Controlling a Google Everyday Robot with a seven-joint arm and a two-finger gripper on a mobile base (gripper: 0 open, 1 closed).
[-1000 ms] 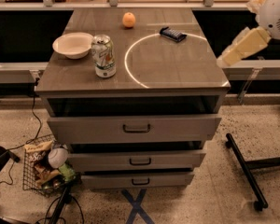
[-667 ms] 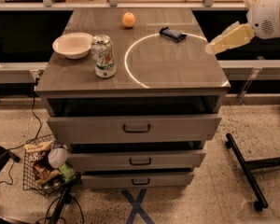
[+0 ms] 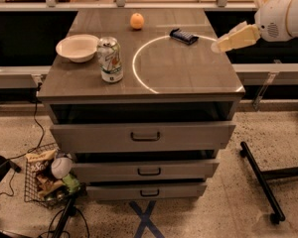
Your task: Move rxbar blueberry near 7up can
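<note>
Three-drawer grey cabinet point(image 3: 188, 135) filling centre of frame; flat top w/ pale ring point(image 3: 134, 68) marked on its right half. White robot arm point(image 3: 283, 16) at upper right, past rt edge of top. Wire basket point(image 3: 39, 182) of clutter on floor at lower left, beside cabinet. White bowl point(image 3: 77, 47) at upper left of top. Upright 7up can point(image 3: 111, 59) just right of & below bowl, close but not touching, just outside ring's left side. Cream gripper point(image 3: 222, 44) at arm's end, upper right of frame, pointing left & slightly down, tip at rt edge of top. Can't tell how far open. Nothing seen in its hold. Dark-blue rxbar blueberry point(image 3: 183, 35) flat on top at ring's upper rim, left of gripper & apart from it, well apart from can. Round orange point(image 3: 136, 21) near far edge of top, upper centre, left of bar.
</note>
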